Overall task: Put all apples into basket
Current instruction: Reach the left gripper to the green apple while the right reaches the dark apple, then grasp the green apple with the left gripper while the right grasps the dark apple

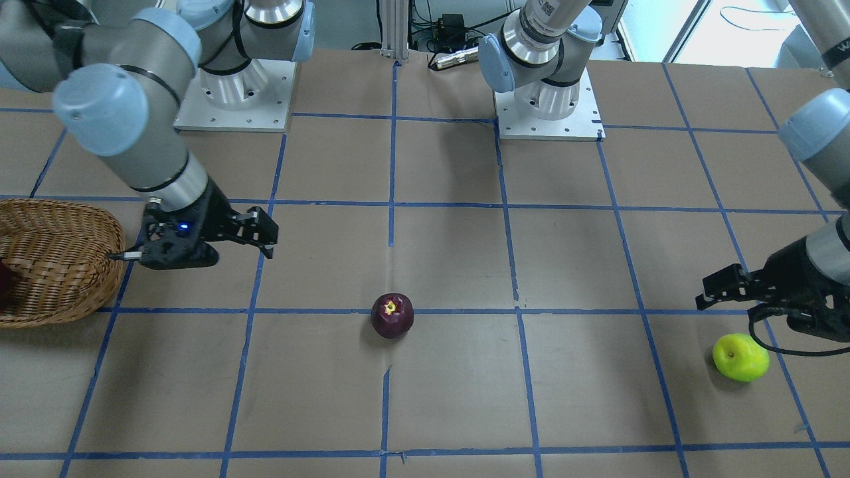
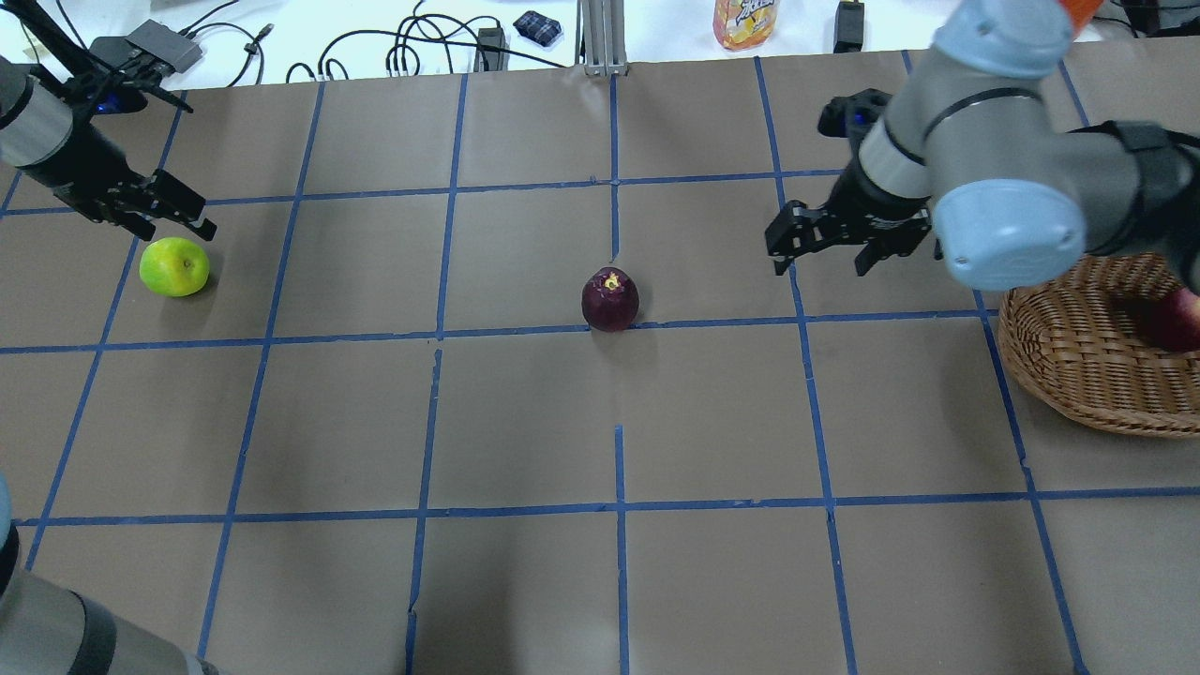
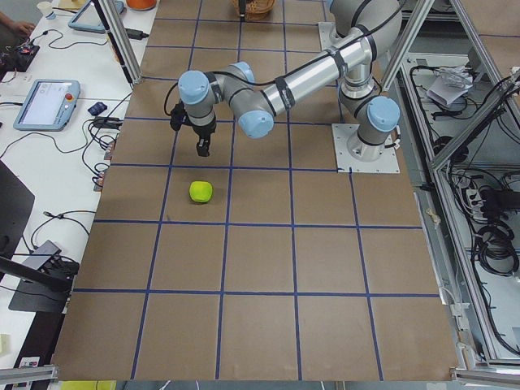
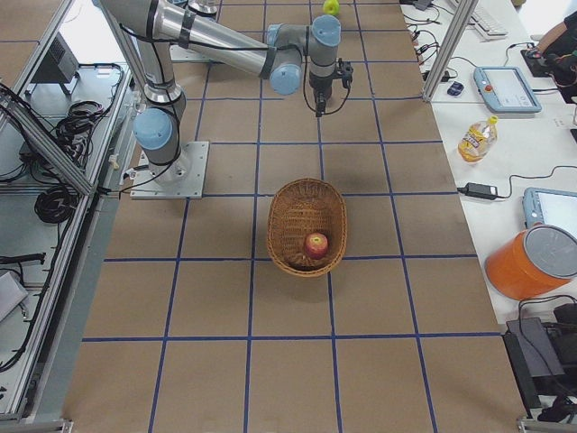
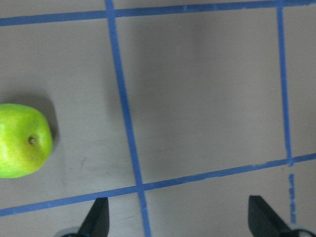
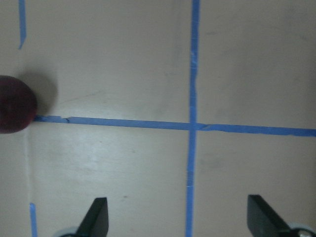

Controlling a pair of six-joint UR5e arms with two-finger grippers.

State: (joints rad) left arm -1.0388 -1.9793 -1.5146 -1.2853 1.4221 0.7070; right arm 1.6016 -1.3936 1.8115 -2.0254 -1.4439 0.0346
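The yellow-green apple [image 2: 174, 266] lies on the table at the robot's left; it also shows in the front view [image 1: 740, 357] and the left wrist view [image 5: 22, 140]. My left gripper [image 2: 175, 221] hovers open and empty just beyond it. The dark purple apple [image 2: 610, 299] stands at mid-table, at the left edge of the right wrist view [image 6: 15, 103]. My right gripper [image 2: 817, 258] is open and empty, between that apple and the wicker basket [image 2: 1031, 366]. The red apple [image 4: 316, 244] lies inside the basket.
Blue tape lines grid the brown table. A yellow bottle [image 2: 745, 21], cables and small devices lie beyond the far table edge. The arm bases [image 1: 548, 109] stand at the robot's side. The basket sits on the robot's right half of the table.
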